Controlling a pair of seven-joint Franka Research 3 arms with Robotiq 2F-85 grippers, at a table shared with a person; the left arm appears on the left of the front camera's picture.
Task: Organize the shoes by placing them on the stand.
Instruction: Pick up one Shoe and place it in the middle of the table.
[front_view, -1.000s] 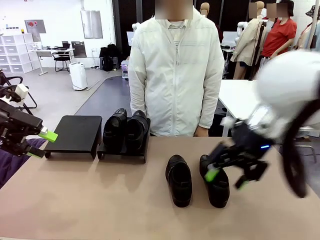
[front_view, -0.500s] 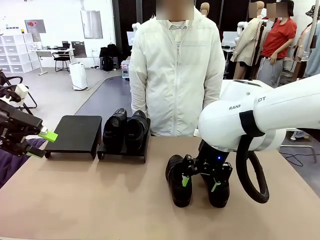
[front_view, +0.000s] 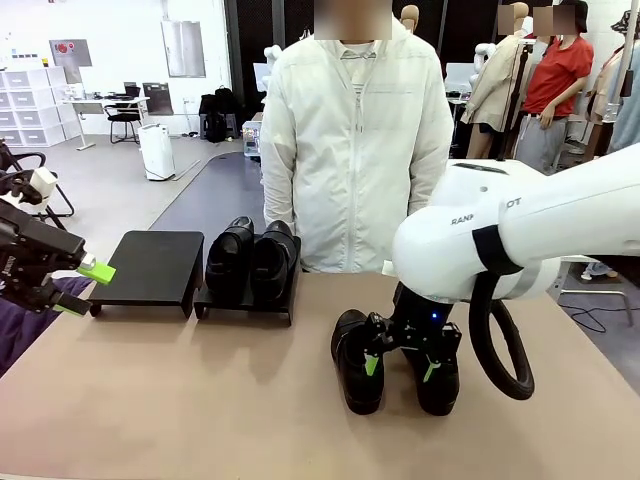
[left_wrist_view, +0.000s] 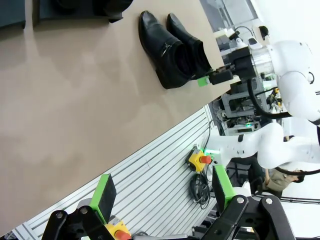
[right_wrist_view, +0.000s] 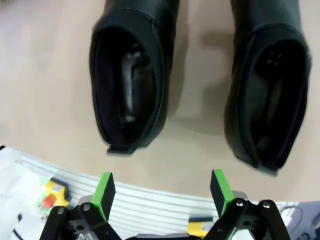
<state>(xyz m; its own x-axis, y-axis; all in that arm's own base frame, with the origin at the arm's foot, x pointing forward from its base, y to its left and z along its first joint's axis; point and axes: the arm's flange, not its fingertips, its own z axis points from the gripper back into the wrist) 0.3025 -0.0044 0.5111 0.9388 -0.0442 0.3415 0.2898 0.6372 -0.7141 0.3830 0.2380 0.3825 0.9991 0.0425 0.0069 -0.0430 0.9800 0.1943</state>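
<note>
Two glossy black shoes lie side by side on the tan table, the left shoe (front_view: 355, 372) and the right shoe (front_view: 441, 385), toes toward the person. My right gripper (front_view: 400, 364) hangs open just above their heel ends and holds nothing. The right wrist view looks down into both openings, one shoe (right_wrist_view: 131, 75) on the left and one shoe (right_wrist_view: 270, 90) on the right, with my right gripper (right_wrist_view: 161, 185) over the gap between the heels. Two more shoes (front_view: 250, 256) sit on the right half of the black stand (front_view: 150, 268). My left gripper (front_view: 85, 285) stays open at the table's left edge.
A person in a white jacket (front_view: 350, 150) stands at the far side, behind the stand and shoes. The left wrist view shows my left gripper (left_wrist_view: 162, 189) off the table's near edge, the table shoes (left_wrist_view: 170, 50) far away, and the right gripper (left_wrist_view: 215, 77) beside them.
My right arm swung in from the right and came down over the heels of the two table shoes, then nearly settled. The left arm has not moved.
</note>
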